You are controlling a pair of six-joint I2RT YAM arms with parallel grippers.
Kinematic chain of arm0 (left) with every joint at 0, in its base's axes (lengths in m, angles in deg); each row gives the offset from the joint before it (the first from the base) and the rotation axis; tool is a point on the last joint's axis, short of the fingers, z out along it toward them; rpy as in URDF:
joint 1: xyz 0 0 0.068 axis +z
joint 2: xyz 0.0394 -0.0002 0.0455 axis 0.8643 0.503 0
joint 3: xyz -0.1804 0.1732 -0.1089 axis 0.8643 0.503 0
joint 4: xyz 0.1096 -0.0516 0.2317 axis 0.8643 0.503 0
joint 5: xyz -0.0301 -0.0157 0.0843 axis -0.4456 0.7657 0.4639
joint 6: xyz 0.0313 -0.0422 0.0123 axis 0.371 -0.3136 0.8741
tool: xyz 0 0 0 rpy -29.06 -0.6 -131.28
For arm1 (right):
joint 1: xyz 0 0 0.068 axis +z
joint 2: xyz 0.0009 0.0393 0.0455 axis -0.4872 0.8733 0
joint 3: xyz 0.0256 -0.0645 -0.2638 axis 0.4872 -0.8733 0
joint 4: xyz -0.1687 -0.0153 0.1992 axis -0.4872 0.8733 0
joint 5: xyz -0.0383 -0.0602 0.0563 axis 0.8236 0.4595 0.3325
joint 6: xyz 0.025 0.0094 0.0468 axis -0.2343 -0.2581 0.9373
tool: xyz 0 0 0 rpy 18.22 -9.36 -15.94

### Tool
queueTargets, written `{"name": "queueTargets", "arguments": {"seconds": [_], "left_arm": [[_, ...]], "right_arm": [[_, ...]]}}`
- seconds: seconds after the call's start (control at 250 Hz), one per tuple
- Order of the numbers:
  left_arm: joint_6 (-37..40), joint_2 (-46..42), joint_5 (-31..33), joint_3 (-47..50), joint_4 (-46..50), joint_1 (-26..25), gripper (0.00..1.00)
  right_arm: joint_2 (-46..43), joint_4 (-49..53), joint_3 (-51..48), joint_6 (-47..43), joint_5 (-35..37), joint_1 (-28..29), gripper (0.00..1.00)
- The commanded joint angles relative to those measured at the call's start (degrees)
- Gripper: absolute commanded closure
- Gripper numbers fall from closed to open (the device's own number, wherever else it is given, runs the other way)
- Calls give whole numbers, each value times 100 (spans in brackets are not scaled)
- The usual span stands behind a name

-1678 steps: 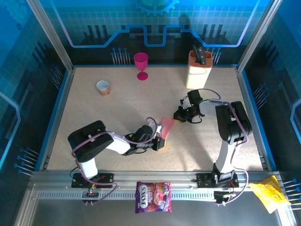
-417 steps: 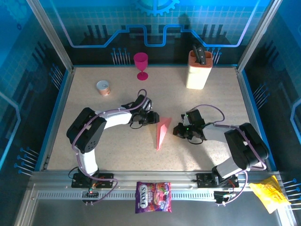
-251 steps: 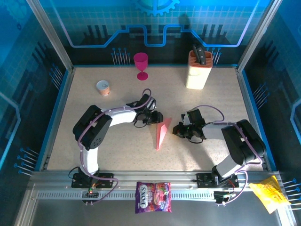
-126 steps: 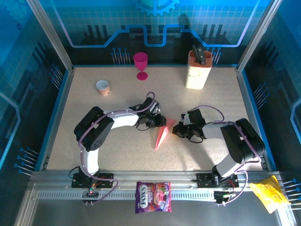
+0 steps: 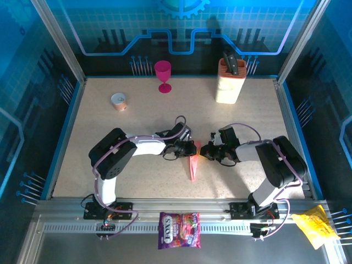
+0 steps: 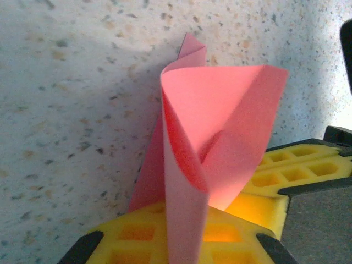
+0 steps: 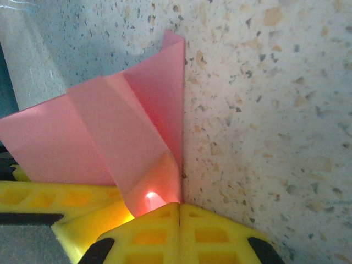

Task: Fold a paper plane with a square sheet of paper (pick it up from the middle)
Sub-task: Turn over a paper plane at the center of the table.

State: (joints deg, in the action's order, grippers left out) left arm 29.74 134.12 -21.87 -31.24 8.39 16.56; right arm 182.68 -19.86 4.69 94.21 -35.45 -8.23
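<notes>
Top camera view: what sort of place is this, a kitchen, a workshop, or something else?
Likely a robot lab cell: a speckled table fenced by aluminium framing and blue printed panels, a left arm and right arm bolted at its near edge, and props like a knife block and a goblet.

A robotics lab test cell: a speckled bench (image 5: 110, 176) fenced by aluminium posts (image 5: 58, 38), blue circuit-and-gear printed panels (image 5: 181, 22) behind the bench, and a slotted metal rail (image 5: 181, 212) along the bench's near edge carrying two bolted arm bases (image 5: 104, 209).
</notes>
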Motion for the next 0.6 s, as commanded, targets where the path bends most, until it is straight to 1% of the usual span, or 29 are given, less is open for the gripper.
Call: {"name": "queueTargets", "arguments": {"seconds": [0.0, 0.064, 0.108, 0.148, 0.208, 0.352, 0.419, 0.595], "left_arm": [[-75, -422, 298, 132, -10, -13, 80], [-41, -501, 308, 150, 20, -9, 72], [-44, -557, 324, 192, -13, -9, 69], [-52, -607, 341, 244, -70, -6, 69], [-92, -669, 358, 333, -171, 13, 69], [-158, -677, 303, 419, -359, 69, 80], [-141, -619, 258, 382, -338, 71, 80], [-188, -456, 142, 326, -399, 67, 77]], "right_arm": [[260, -141, -37, -223, 424, 245, 100], [118, 162, 58, -347, 496, 250, 100], [61, 287, 104, -402, 533, 245, 100], [21, 371, 137, -442, 557, 234, 100], [1, 449, 164, -477, 581, 230, 100], [-4, 483, 154, -487, 597, 210, 100], [1, 455, 134, -480, 596, 210, 100], [80, 316, 71, -417, 584, 214, 100]]}}
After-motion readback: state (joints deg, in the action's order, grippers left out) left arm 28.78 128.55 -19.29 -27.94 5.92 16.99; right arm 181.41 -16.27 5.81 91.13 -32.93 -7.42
